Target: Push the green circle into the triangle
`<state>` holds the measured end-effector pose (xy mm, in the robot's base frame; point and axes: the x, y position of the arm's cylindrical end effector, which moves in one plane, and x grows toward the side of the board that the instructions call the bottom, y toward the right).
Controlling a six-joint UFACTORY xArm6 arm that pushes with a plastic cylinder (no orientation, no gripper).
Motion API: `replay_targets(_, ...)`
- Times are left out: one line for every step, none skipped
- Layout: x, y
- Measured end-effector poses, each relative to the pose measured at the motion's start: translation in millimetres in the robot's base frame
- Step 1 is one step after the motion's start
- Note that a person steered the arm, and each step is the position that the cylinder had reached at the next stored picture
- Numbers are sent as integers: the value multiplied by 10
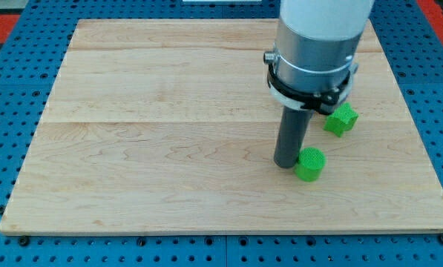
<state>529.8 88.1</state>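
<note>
Camera view: a pale wooden board (169, 141) lies on a blue perforated table (6, 89). My tip (286, 163), the lower end of a straight dark rod with nothing to open or close, rests on the board, touching the left side of a round green plastic block (310, 164). A second green block (340, 119), of angular shape, sits near, toward the view's upper right, partly behind the arm's grey housing (314, 44)
</note>
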Motion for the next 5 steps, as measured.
replay_targets(371,66)
replay_targets(106,573)
replay_targets(-588,243)
replay_targets(-318,203)
replay_targets(-469,-83)
